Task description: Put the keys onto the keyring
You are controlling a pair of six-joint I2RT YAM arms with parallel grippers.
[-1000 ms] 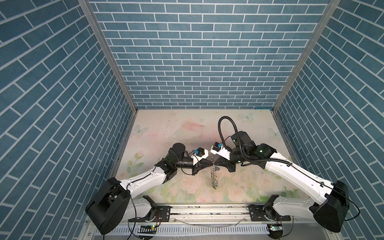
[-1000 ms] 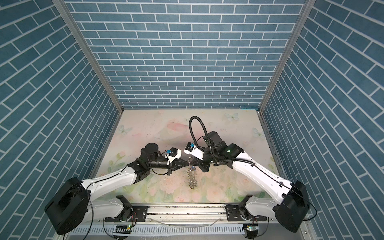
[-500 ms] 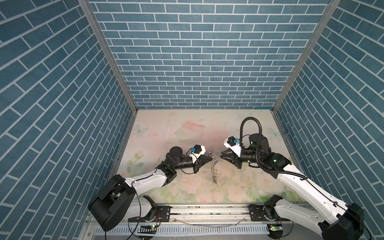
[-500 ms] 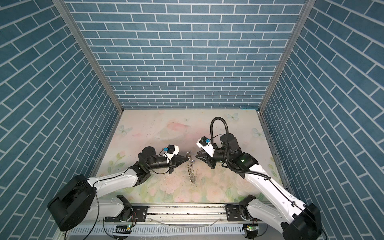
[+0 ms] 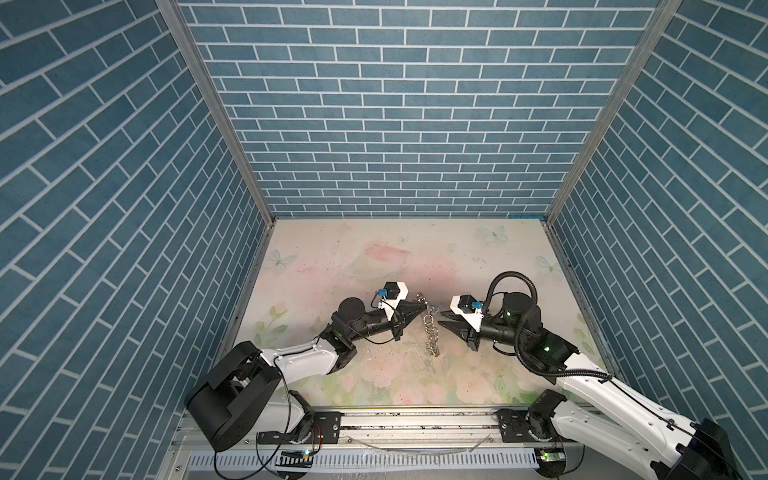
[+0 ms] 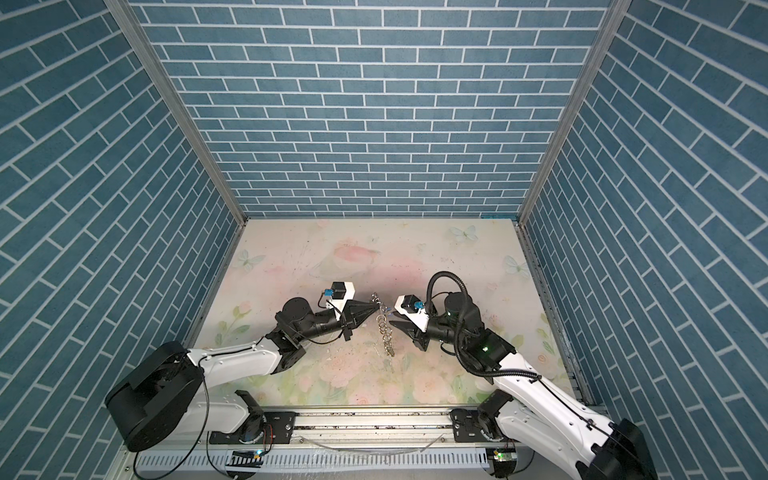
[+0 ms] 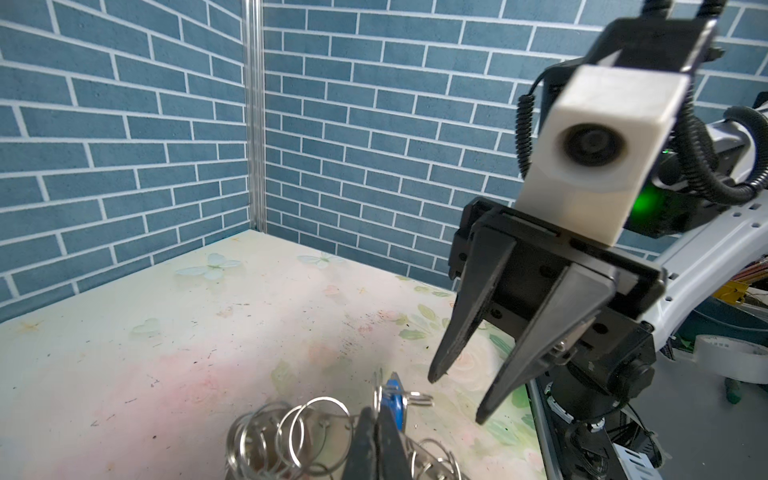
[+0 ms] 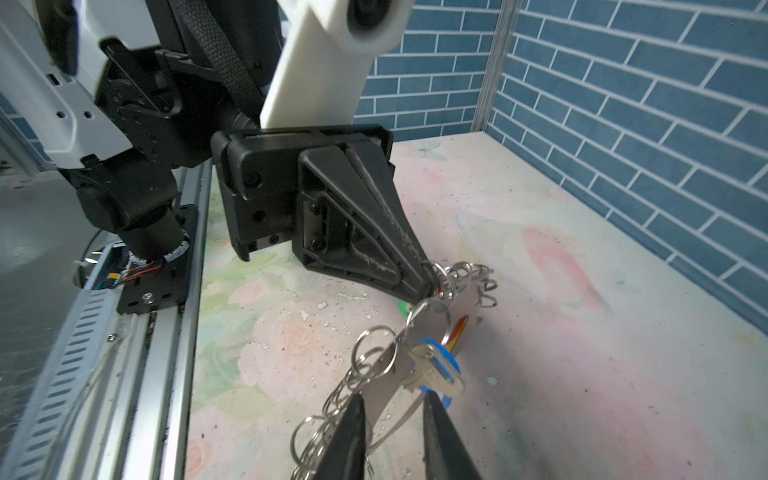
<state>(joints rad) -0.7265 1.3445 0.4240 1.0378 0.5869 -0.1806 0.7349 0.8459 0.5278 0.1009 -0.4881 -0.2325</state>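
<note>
Pinching the keyring (image 5: 431, 332) at its upper end, the left gripper (image 5: 424, 306) has its black fingers pressed together on the metal, near the middle of the flowered table (image 5: 374, 249). In both top views the string of small silver split rings hangs from that pinch and trails toward the near edge; whether its lower end rests on the table cannot be told. The right wrist view shows the same grip from the side: the left gripper (image 8: 428, 286) tapers to a point that clamps the keyring (image 8: 365, 365), with loops bunched on the far side of the tip and more hanging below it.

One of the keys (image 8: 440, 365), silver with a blue tag, hangs on the rings just below the pinch. A red-orange tag (image 8: 459, 326) shows behind it, and a scrap of green (image 8: 402, 307) peeks out beside the fingertip; what they are fastened to is hidden.

To the right, the right gripper (image 5: 443, 318) points toward the rings with its fingers slightly spread and nothing between them. In the left wrist view the right gripper (image 7: 457, 399) hangs just beside the blue-tagged key (image 7: 392, 395), apart from it.
</note>
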